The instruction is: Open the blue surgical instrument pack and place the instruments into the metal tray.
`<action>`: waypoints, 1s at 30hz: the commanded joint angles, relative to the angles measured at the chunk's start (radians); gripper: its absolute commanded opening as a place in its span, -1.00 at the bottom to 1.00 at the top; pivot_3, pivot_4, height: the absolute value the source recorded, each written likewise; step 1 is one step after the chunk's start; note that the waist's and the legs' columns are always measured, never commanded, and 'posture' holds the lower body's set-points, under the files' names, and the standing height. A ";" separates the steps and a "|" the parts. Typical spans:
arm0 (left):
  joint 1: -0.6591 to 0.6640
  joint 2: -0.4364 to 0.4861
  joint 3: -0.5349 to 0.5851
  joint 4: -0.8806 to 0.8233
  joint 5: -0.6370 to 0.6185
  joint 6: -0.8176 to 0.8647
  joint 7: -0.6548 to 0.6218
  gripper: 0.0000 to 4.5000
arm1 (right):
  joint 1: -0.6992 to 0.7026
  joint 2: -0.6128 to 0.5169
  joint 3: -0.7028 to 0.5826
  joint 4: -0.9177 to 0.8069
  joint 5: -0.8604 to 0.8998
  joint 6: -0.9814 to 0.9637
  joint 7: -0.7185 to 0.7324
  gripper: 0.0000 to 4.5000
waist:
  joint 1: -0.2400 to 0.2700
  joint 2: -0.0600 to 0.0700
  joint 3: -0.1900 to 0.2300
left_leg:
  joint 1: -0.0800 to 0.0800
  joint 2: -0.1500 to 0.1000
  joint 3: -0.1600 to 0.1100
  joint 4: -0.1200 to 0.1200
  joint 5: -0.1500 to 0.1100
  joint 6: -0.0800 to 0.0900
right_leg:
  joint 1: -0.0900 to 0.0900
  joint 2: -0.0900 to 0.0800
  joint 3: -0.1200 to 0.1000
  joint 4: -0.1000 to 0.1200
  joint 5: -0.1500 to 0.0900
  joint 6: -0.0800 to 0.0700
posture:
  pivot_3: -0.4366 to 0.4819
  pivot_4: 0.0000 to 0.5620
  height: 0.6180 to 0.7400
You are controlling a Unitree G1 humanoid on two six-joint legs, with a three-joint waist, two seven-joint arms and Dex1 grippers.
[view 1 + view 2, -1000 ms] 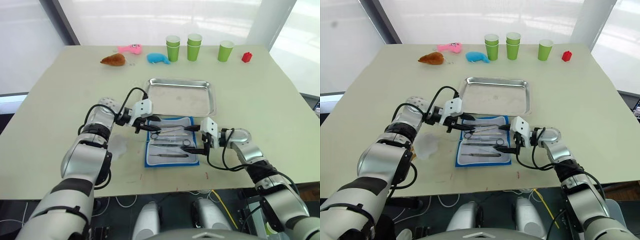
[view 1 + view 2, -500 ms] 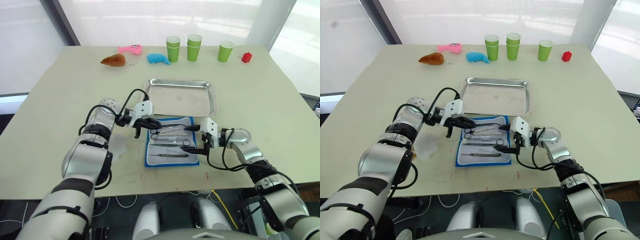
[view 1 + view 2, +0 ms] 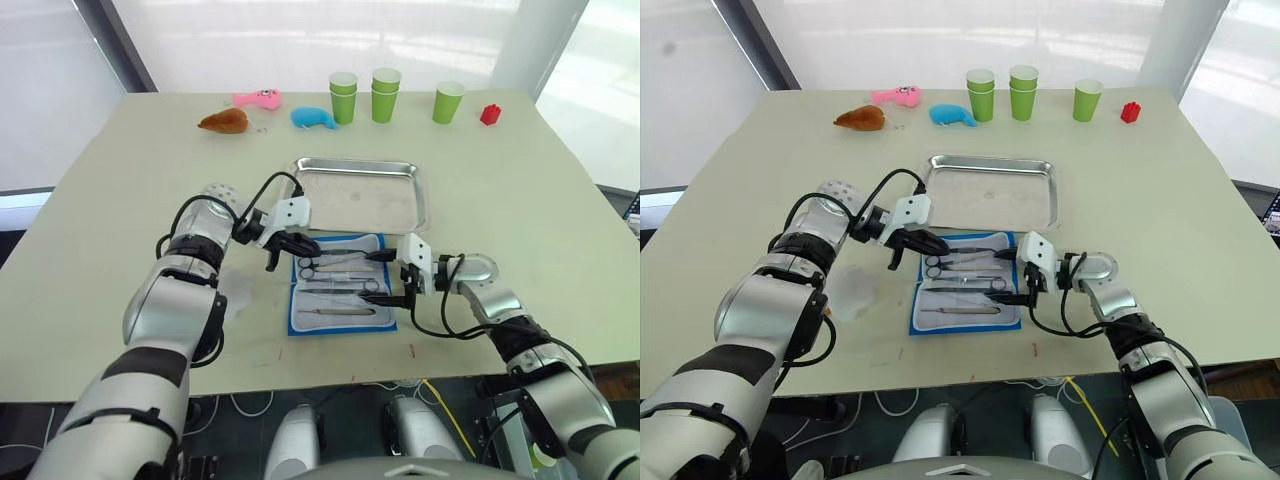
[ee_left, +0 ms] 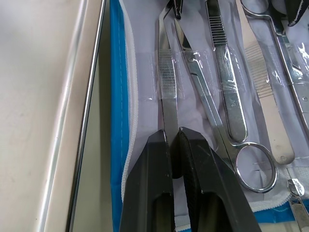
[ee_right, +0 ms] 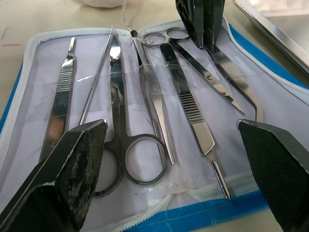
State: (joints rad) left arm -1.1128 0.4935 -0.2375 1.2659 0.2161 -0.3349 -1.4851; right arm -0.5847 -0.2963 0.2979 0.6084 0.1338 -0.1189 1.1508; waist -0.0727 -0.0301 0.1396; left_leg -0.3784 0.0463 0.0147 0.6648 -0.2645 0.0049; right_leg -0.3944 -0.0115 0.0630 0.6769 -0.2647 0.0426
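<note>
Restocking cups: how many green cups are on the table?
5, along the far edge: two stacked, two more stacked beside them, and one alone further right. More may be nested inside unseen.

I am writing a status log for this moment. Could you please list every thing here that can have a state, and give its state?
Blue surgical instrument pack: open, lying flat.
Instruments: in the pack, under clear straps.
Metal tray: empty.
Left end effector: shut on a slim instrument.
Right end effector: open wide over the pack.
Green cups: upright; two are stacked pairs.
</note>
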 commanded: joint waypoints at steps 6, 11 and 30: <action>-0.048 0.027 -0.026 -0.041 0.028 0.077 -0.056 -0.99 | 0.045 -0.013 0.109 0.138 -0.151 0.097 -0.035 1.00 | -0.004 0.000 0.000 | 0.000 0.001 0.000 0.000 0.000 0.000 | 0.000 0.001 0.001 0.000 0.000 0.000 | -0.05 -0.47 1.00; -0.065 0.042 -0.048 -0.069 0.055 0.100 -0.053 -0.99 | 0.041 -0.016 0.117 0.139 -0.157 0.120 -0.041 1.00 | -0.008 0.000 0.000 | 0.000 0.001 0.000 0.000 0.000 0.000 | 0.000 0.002 0.001 0.000 0.000 0.000 | -0.05 -0.47 1.00; -0.074 0.104 -0.089 -0.190 0.023 0.210 -0.129 -0.99 | 0.040 -0.017 0.123 0.142 -0.153 0.136 -0.054 1.00 | -0.021 0.000 0.000 | 0.000 0.002 0.000 -0.001 0.000 0.000 | -0.002 0.003 0.001 0.001 -0.001 0.000 | -0.05 -0.47 1.00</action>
State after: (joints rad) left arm -1.1552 0.5349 -0.3283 1.1160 0.2444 -0.1332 -1.5649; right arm -0.6201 -0.2851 0.3361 0.6081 0.1232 -0.0751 1.1462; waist -0.0940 -0.0302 0.1398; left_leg -0.3787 0.0485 0.0150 0.6638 -0.2645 0.0049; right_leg -0.3969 -0.0089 0.0647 0.6778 -0.2656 0.0421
